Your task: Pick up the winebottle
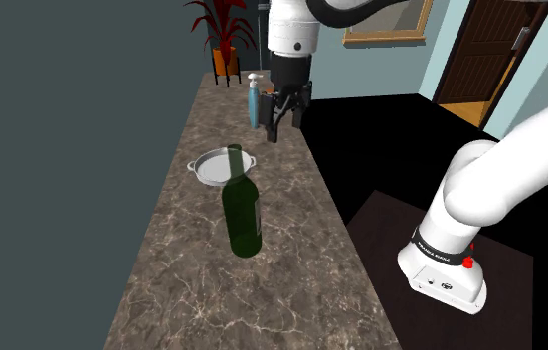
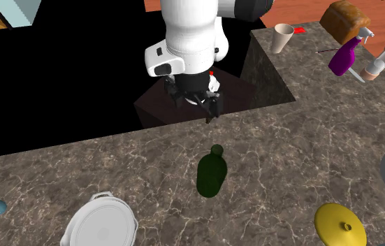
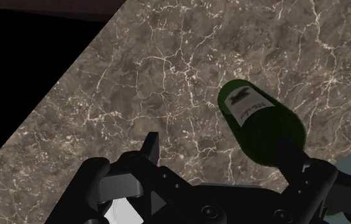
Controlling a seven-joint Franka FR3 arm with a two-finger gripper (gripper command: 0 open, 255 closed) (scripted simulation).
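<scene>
Me: an all-black two-finger gripper point(image 1: 284, 127) on a white arm with dark joints. I hang above the counter, near its long edge on the stand's side.
Jaws: released. My blocky matte fingers point(image 3: 150, 149) stand well apart and clasp nothing.
Counter: a long brown slab of stone-like marbling point(image 1: 212, 288) with a smooth face, pale veins running through it and straight edges.
Bottle: a dark green glassy wine bottle point(image 1: 242, 214) with rounded shoulders and a narrow neck. It stands upright about midway across the counter. It is below and apart from me, and none of my fingers touch it. In the wrist view it shows a pale label with a dark mark.
Pot: a round, plain white lidded pot with two small side handles point(image 2: 100, 225). It sits on the counter near the bottle.
Lid: a yellow domed round lid with a knob point(image 2: 339, 225). It lies flat on the counter.
Sprayer: a slim blue spray bottle with a pale trigger head point(image 1: 254, 101). It stands upright towards the counter's far end in the shoulder view.
Other bottle: a glossy purple spray bottle point(image 2: 343, 57) on the counter's side branch, tilted.
Cup: a beige tapered cup point(image 2: 282, 38), upright at a corner of the counter.
Beyond the counter's edge: a black area.
</scene>
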